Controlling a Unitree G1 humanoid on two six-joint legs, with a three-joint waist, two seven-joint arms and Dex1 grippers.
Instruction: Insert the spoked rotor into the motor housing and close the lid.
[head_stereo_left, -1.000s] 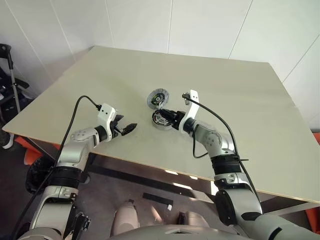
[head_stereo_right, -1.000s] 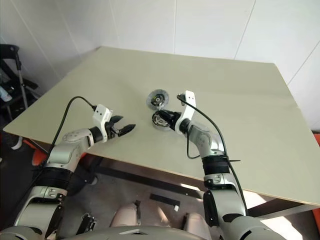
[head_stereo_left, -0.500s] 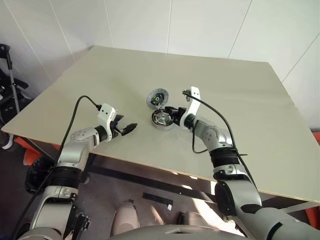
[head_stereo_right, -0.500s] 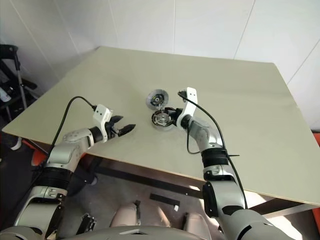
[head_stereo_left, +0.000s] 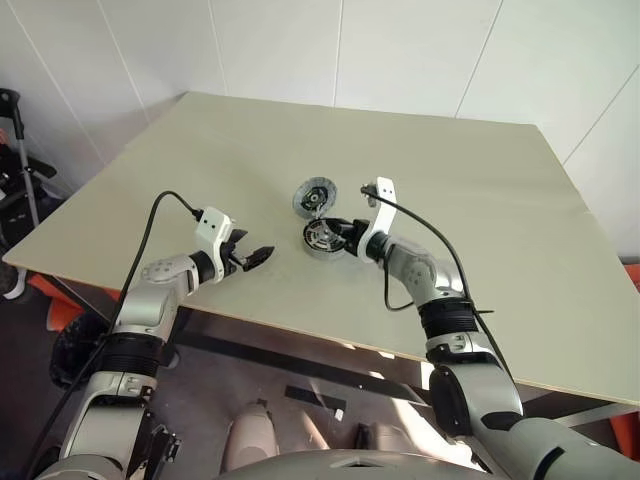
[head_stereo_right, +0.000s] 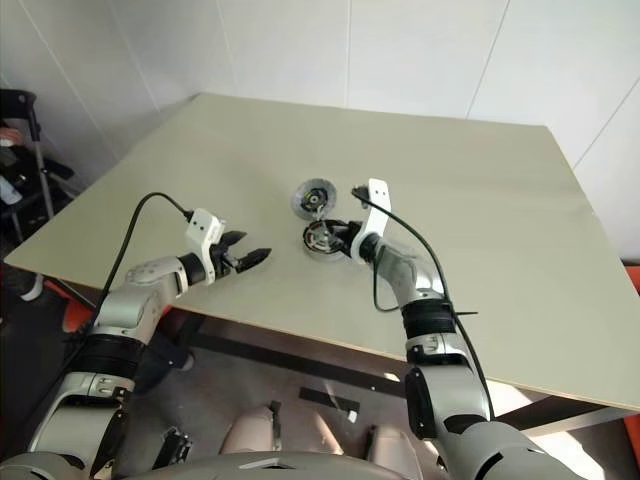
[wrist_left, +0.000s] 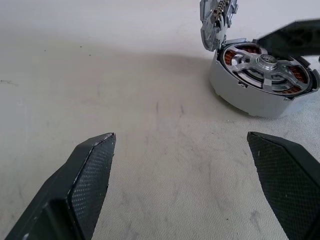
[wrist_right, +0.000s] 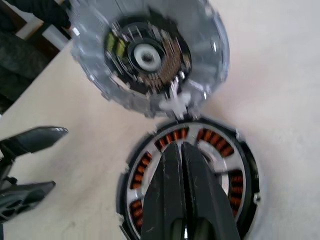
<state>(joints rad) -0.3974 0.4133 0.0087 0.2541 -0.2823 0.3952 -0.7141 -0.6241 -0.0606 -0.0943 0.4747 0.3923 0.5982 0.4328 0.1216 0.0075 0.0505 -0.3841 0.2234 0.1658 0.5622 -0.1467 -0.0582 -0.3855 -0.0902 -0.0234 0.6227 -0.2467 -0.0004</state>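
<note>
Right claw (wrist_right: 182, 150), fingers pressed together, reaches low over the housing (head_stereo_left: 322, 238) mid-surface (head_stereo_left: 480, 200); lid (head_stereo_left: 314, 197) leans just behind. Left claw (head_stereo_left: 256, 256) hovers wide, well apart.

**Open tabletop, one cluster of obstacles at the middle**

The pale beige table (head_stereo_left: 480, 190) lies bare on every side of the parts. The round dark motor housing with copper-orange windings (head_stereo_left: 322, 237) sits near the middle. The silvery round lid (head_stereo_left: 315, 197) stands tilted, touching its far edge and blocking that side. The right gripper (head_stereo_left: 345, 232), fingers pressed together, lies over the housing's top. The left gripper (head_stereo_left: 258, 256), fingers spread, hovers well apart, with bare surface between it and the housing.
</note>
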